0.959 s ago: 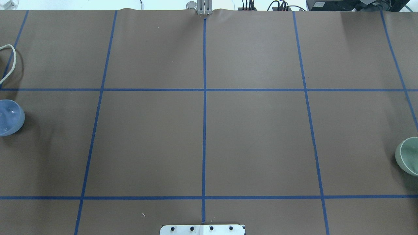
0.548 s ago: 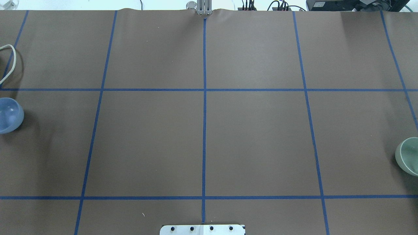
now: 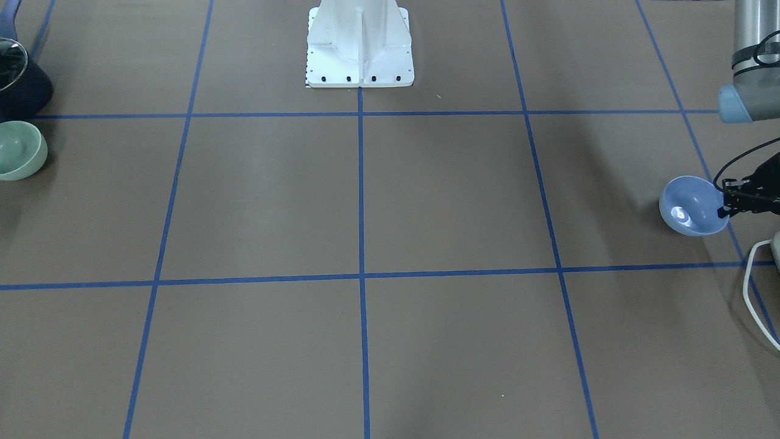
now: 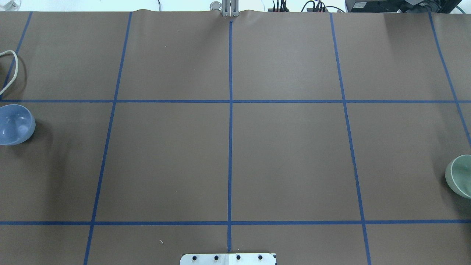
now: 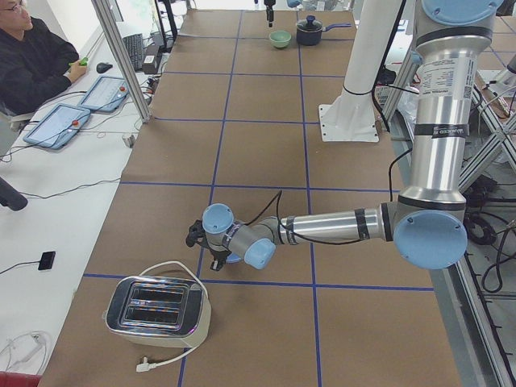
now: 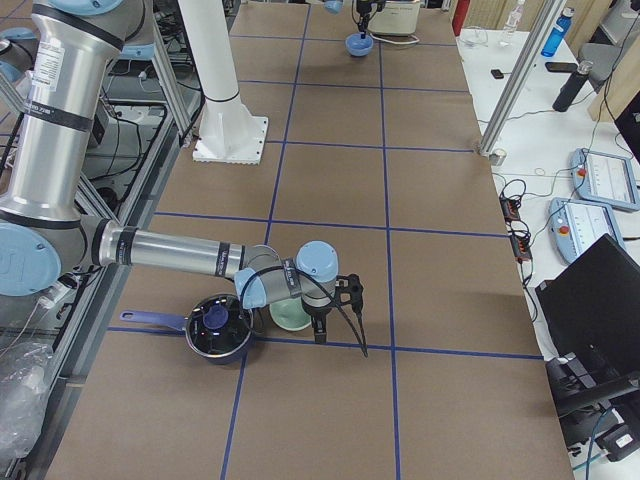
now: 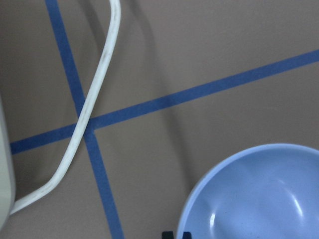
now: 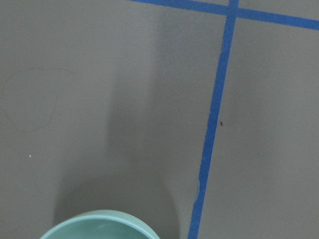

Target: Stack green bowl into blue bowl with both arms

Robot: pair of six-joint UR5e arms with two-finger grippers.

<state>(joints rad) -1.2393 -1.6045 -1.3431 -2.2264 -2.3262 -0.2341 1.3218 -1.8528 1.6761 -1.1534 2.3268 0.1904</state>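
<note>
The blue bowl (image 4: 15,124) is at the table's far left, and it shows tilted in the front-facing view (image 3: 693,205). My left gripper (image 3: 725,206) pinches its rim from the outer side. The left wrist view shows the bowl (image 7: 254,194) and the fingertips (image 7: 174,235) at the bottom edge. The green bowl (image 4: 460,176) sits on the table at the far right, and it also shows in the front-facing view (image 3: 19,149). My right gripper (image 6: 322,325) hangs right beside it (image 6: 290,316). That gripper is open. The right wrist view shows only the bowl's rim (image 8: 99,225).
A dark pot (image 6: 218,325) stands right next to the green bowl. A toaster (image 5: 157,310) and its white cable (image 4: 11,70) lie near the blue bowl. The white pedestal (image 3: 359,46) stands at the robot's side, in the middle. An operator (image 5: 32,56) sits beyond the table.
The blue bowl has moved away from the robot's side and slightly toward the table's middle. The green bowl has not moved.
</note>
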